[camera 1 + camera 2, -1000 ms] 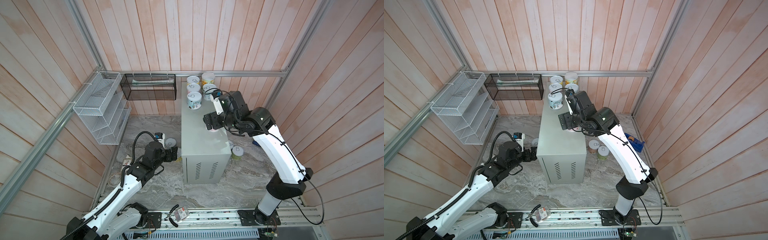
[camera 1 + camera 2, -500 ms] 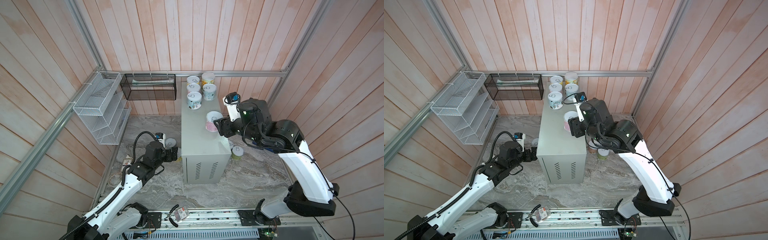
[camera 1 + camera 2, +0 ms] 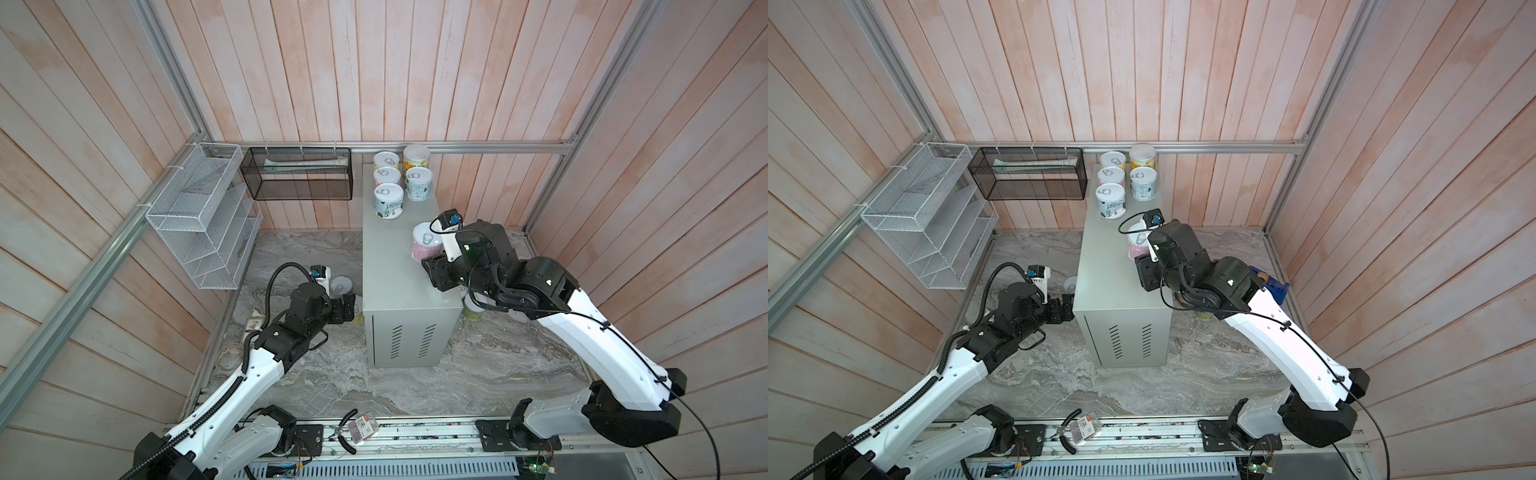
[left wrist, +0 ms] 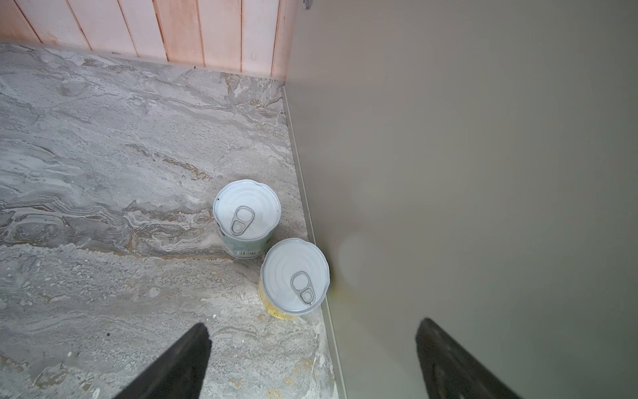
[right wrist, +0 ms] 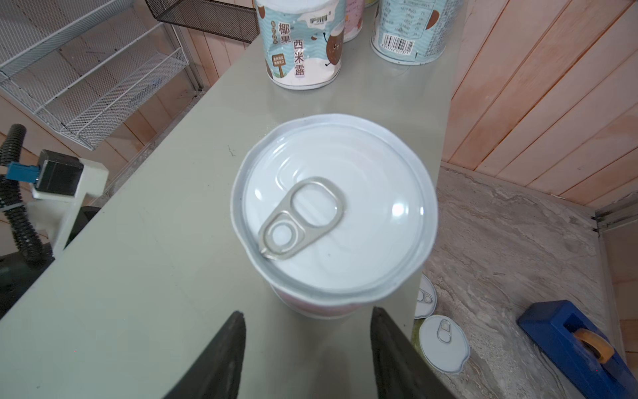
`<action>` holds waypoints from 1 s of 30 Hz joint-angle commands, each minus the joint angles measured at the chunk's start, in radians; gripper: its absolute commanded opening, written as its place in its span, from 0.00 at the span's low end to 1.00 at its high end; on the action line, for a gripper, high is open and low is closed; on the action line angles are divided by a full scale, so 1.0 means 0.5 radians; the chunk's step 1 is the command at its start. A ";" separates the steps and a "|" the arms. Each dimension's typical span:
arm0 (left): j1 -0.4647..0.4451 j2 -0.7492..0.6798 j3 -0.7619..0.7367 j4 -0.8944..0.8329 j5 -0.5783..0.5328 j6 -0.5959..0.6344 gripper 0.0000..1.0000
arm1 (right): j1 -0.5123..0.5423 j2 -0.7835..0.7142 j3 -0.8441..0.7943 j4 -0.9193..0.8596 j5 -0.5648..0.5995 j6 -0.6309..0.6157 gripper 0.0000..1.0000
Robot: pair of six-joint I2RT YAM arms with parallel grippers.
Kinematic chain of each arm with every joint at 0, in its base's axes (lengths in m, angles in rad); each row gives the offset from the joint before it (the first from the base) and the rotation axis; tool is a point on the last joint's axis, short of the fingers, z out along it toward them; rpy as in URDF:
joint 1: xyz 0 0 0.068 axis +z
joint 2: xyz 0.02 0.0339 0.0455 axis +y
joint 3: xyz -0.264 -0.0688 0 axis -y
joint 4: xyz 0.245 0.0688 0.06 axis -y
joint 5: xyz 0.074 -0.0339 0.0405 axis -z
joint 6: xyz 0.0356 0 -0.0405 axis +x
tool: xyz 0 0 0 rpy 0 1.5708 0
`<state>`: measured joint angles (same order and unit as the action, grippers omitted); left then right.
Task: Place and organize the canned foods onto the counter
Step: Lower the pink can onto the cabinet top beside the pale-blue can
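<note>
Atop the counter stand six cans; left pincer and right pincer apart.

In both top views the grey-green counter stands mid-frame against the back wall. On its flat top five cans cluster upright at the upper end, three left and two right, and a pink-labelled can stands alone at the right edge. The counter rests on the grey marble floor, where a pale-labelled can and a yellow-labelled can stand just beside its left wall. Right of the counter two more cans stand close together on the floor, with a blue block bearing a tan handle further right.
</note>
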<state>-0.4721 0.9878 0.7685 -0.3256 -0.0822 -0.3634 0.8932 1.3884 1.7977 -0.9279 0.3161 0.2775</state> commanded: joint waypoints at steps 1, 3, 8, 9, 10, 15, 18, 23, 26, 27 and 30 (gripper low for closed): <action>-0.004 -0.036 -0.018 0.001 -0.004 -0.013 0.95 | -0.013 0.032 -0.030 0.113 0.007 -0.011 0.57; -0.002 -0.034 -0.025 0.005 -0.007 -0.013 0.95 | -0.024 0.041 -0.042 0.137 0.009 -0.018 0.57; -0.003 -0.032 -0.026 0.038 -0.004 -0.010 0.95 | -0.081 0.045 -0.091 0.218 0.020 -0.043 0.57; -0.002 -0.033 -0.027 0.046 -0.003 -0.010 0.95 | -0.094 0.046 -0.098 0.235 0.015 -0.043 0.57; -0.001 -0.030 -0.028 0.049 -0.001 -0.007 0.95 | -0.115 0.046 -0.110 0.258 0.002 -0.054 0.57; 0.003 0.003 -0.020 0.057 0.005 0.008 0.94 | -0.220 0.033 -0.199 0.412 -0.071 -0.086 0.57; 0.006 0.016 -0.027 0.070 0.011 0.011 0.94 | -0.298 0.034 -0.244 0.502 -0.129 -0.104 0.57; 0.014 0.034 -0.037 0.097 0.021 0.012 0.94 | -0.370 0.059 -0.270 0.628 -0.220 -0.131 0.57; 0.021 0.056 -0.036 0.110 0.023 0.018 0.95 | -0.393 0.100 -0.249 0.670 -0.197 -0.151 0.57; 0.021 0.064 -0.037 0.116 0.023 0.019 0.94 | -0.401 0.114 -0.234 0.676 -0.186 -0.164 0.57; 0.026 0.083 -0.037 0.132 0.025 0.024 0.95 | -0.430 0.175 -0.198 0.712 -0.162 -0.194 0.57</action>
<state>-0.4656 1.0199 0.7670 -0.2905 -0.0780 -0.3622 0.6941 1.4433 1.6714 -0.6167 0.2264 0.2058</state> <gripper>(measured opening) 0.945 0.570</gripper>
